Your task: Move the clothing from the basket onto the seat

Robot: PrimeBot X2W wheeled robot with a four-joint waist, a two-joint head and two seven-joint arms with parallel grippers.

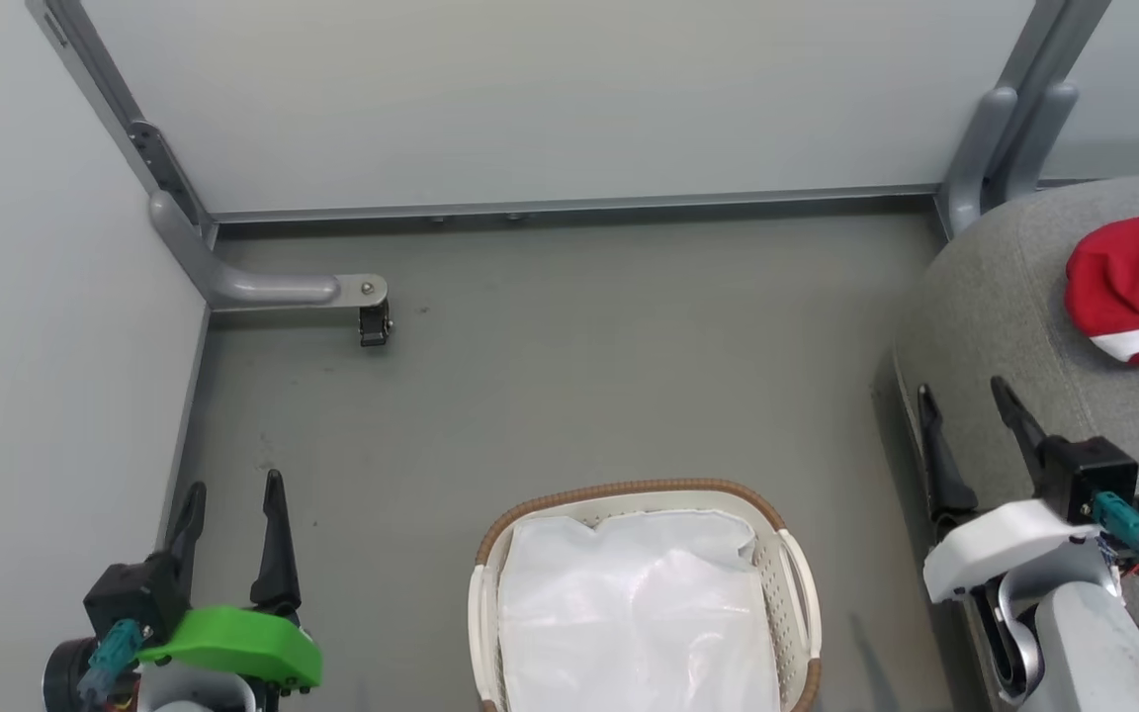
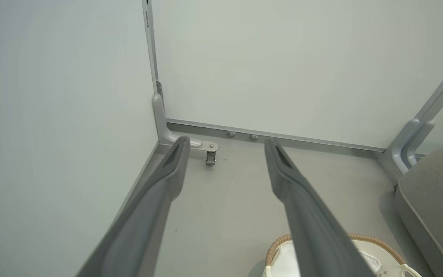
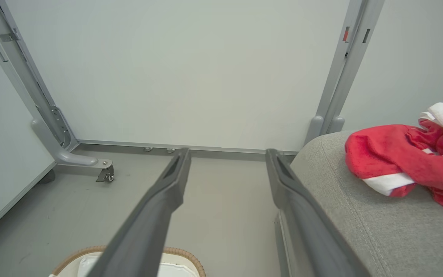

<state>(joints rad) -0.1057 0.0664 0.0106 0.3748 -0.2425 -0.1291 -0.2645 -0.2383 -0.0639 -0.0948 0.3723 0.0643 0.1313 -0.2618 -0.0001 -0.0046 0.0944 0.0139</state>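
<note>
In the head view, the red clothing is seen at the right edge of the frame, lying on the grey seat. The cream basket is placed on the floor at the bottom centre, and a glossy white sheet is spread inside it. The left gripper is found at the lower left, and the right gripper at the lower right, just beside the seat edge. Both are spread wide and nothing is held. In the right wrist view, the white cuff and the folds of the clothing are shown closer, at the right. In the left wrist view, a seat corner is given at the right edge and the brown basket rim at the bottom.
</note>
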